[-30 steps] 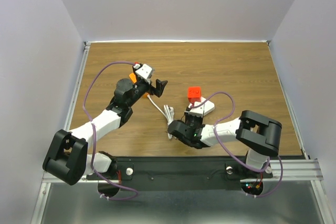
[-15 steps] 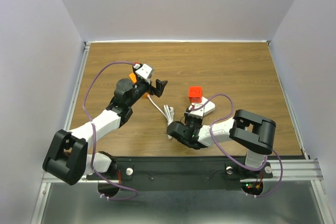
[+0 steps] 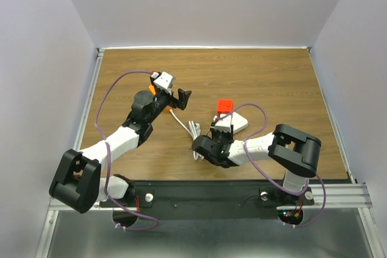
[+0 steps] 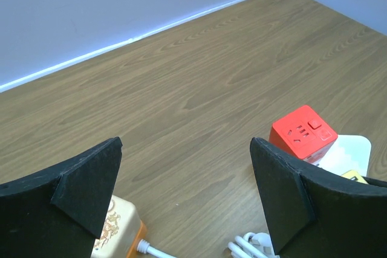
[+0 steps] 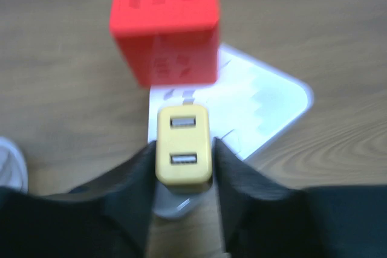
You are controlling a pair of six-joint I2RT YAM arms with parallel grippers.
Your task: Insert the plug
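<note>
Two arms at a wooden table (image 4: 181, 58), seen from above and from each wrist. The right pincer (image 3: 222, 131) is opening around a yellow plug (image 5: 183, 146), letting it go, whose two small ports face the wrist camera. The plug stands upright on the near end of a white power strip (image 5: 260, 104), just in front of a red cube socket (image 5: 164, 22) that sits on the strip's far end. The grip by the flanks probably left the underside free to meet the slots. The left pincer (image 4: 184, 143) hangs with its fingers wide apart and nothing between them, well apart from the strip and looking toward it, apparently on standby. A coiled white cable (image 3: 194, 131) lies between the two arms.

Not resolved: the plug's prongs are hidden beneath its body, so it cannot be told whether they have entered the strip. The right wrist view is blurred. A cream and orange box (image 4: 118, 234) is cut off behind the left finger and at the frame edge.
</note>
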